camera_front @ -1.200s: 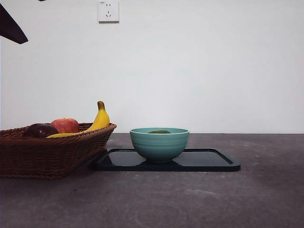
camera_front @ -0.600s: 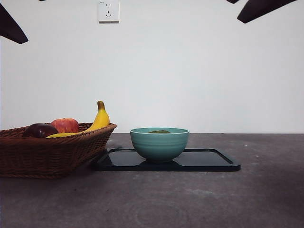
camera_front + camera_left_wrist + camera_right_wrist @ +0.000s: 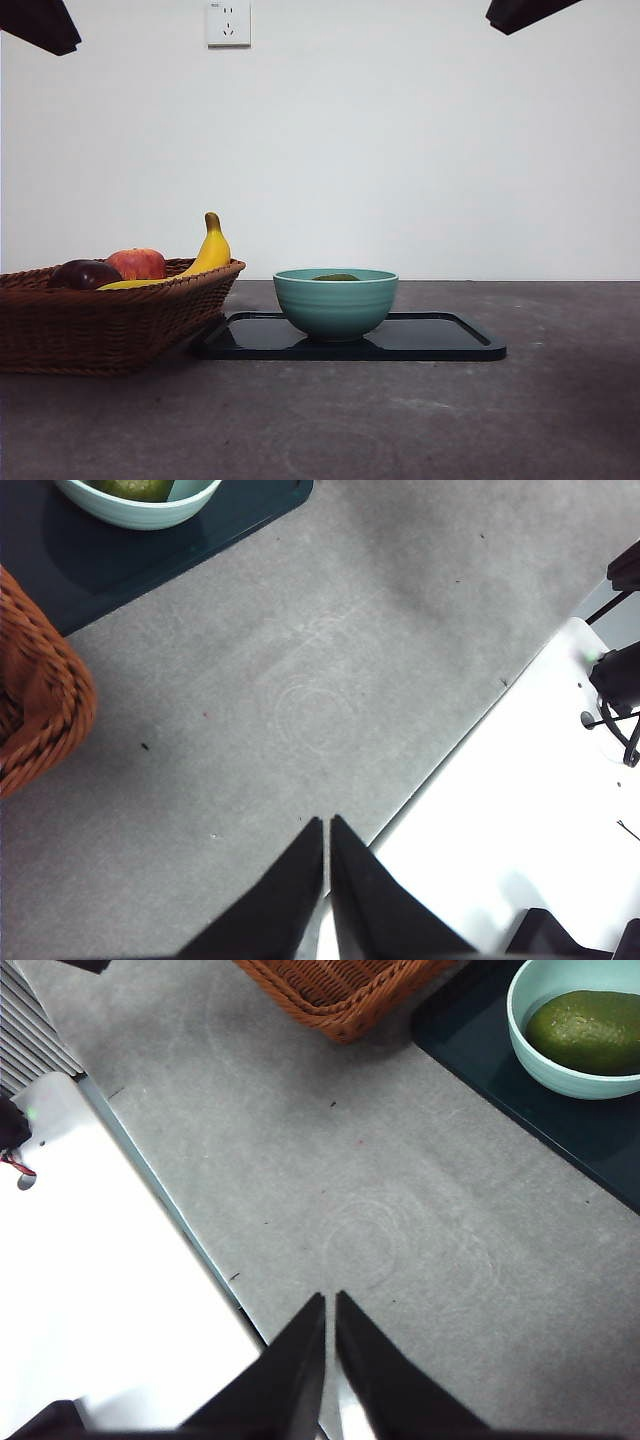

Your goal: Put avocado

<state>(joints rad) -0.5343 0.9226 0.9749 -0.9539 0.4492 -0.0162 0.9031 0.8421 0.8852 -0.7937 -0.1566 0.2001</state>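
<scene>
Woven wicker basket (image 3: 110, 320): holding a maroon fruit (image 3: 85, 274), red apple (image 3: 137, 264) and banana (image 3: 208, 253).

Left gripper (image 3: 327, 825): waiting high, jaws pressed together, holding nothing, well clear of everything.

Ribbed teal bowl (image 3: 336, 303): sitting on a glossy dark tray (image 3: 440, 340).

Avocado (image 3: 588, 1031): dull, mottled green, lying inside the bowl, apparently already placed.

Right gripper (image 3: 330, 1303): also waiting, jaws nearly closed, far from the bowl.

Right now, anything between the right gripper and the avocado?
Right wrist view: only bare table and tray edge between the shut right gripper and the avocado in its bowl.
</scene>
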